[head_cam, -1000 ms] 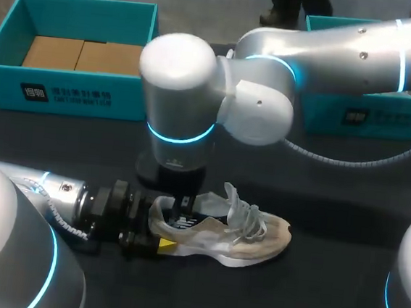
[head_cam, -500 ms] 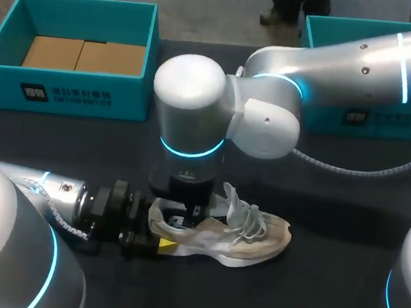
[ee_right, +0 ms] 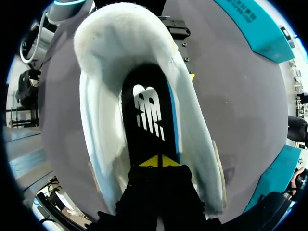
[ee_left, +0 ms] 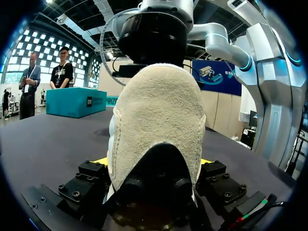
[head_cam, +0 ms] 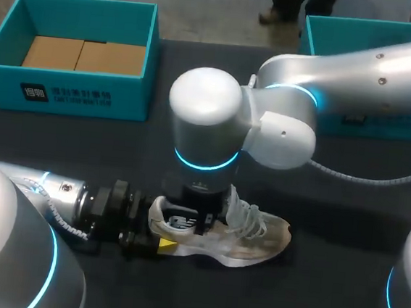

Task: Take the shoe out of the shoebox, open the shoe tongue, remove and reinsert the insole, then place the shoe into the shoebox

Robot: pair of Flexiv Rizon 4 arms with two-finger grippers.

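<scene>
Two teal shoeboxes are standing at the far side of the table (head_cam: 323, 296). The left shoebox (head_cam: 6, 33) is holding flat brown cardboard (head_cam: 84, 55) across its floor. The right shoebox (head_cam: 348, 29) is sitting mostly behind my right arm, so its contents are not showing. The shoe (head_cam: 255, 239) is resting upright on the table, outside both boxes. The left gripper (ee_left: 154, 163) is clamping the shoe's heel from both sides. The right gripper (ee_right: 158, 160) is hanging inside the shoe's opening, its yellow tips pressing together on the black insole (ee_right: 147, 113); whether they are pinching it, I cannot tell.
</scene>
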